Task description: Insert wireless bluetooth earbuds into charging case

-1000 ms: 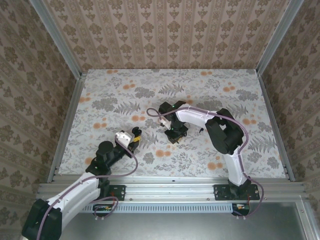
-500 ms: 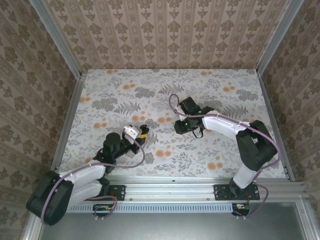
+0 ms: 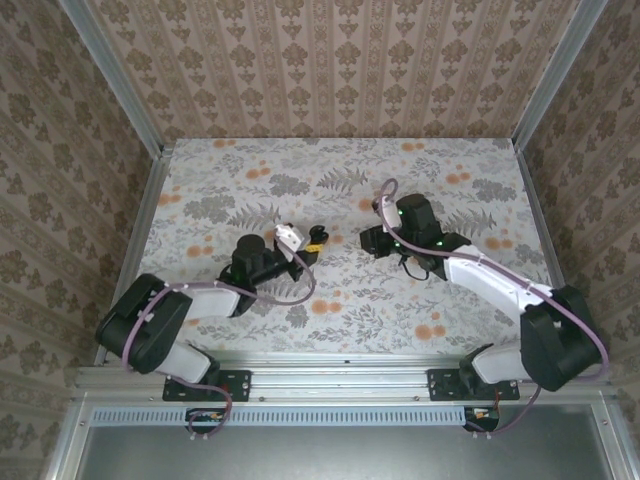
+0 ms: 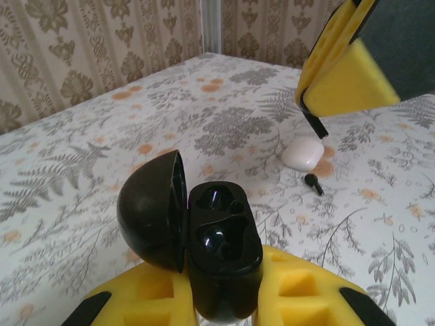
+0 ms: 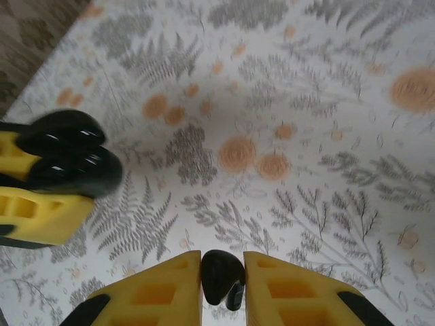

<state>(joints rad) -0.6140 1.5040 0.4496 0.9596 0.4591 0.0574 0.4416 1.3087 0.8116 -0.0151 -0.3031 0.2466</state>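
Earbud point(image 5: 221, 277), tiny, glossy, likely slippery, sat pinched by its sides in the right gripper point(image 5: 222, 273) near the open black charging case point(image 4: 219, 234), which the left gripper point(image 4: 221, 288) clamped by its base.

In your left wrist view, the charging case point(image 4: 221, 234) runs off the bottom edge between the pads of the left gripper point(image 4: 228, 275), and the right gripper point(image 4: 319, 102) is blurred and cropped at the top corner. Your right wrist view shows the whole earbud point(image 5: 221, 275) at its lower end; from above it is too small to make out.

Overhead — two close wrist cameras
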